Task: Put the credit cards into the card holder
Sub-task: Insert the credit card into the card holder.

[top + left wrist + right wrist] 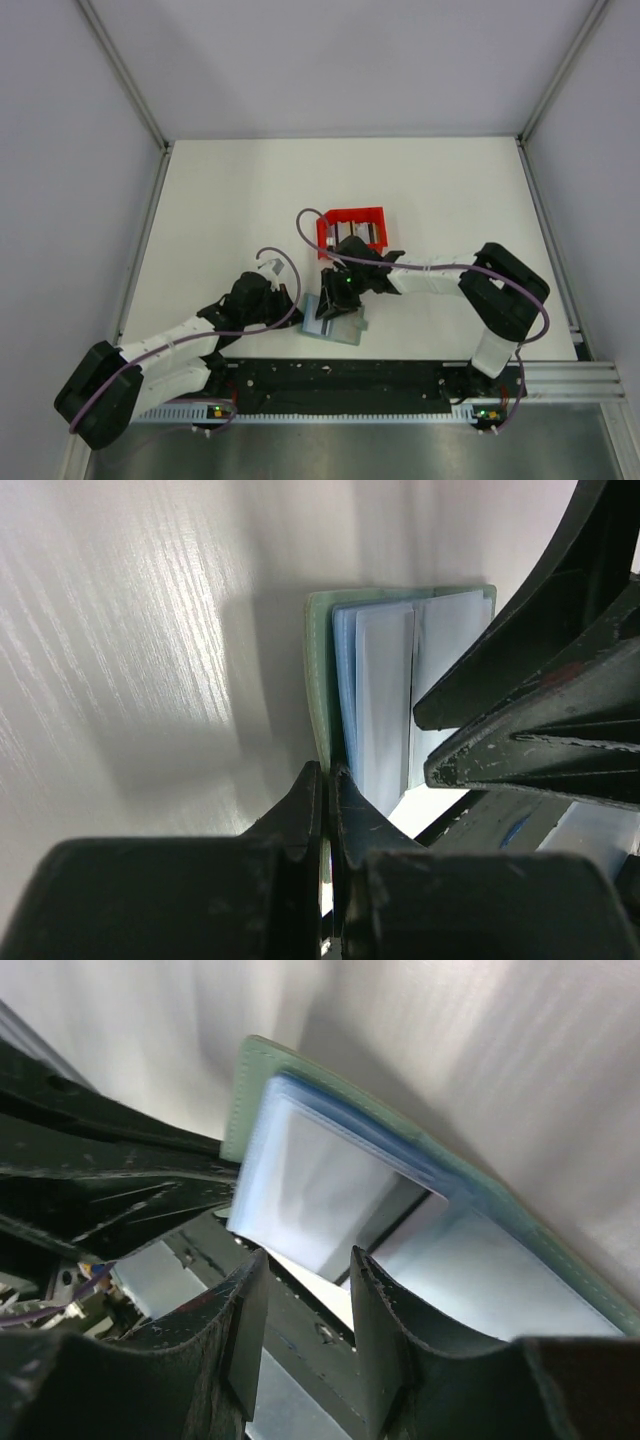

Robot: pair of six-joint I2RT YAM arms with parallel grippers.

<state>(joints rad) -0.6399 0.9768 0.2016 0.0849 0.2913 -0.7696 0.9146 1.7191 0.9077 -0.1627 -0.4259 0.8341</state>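
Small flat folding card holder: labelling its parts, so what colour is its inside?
The card holder is light blue inside, grey-green outside; best in the left wrist view.

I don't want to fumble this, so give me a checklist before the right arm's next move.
1. Grey-green folding card holder lying open: ok.
2. Left gripper shut on its cover edge: ok.
3. Light blue sleeves facing the right gripper: ok.
4. Card between the right gripper's fingers: not ok, none seen.
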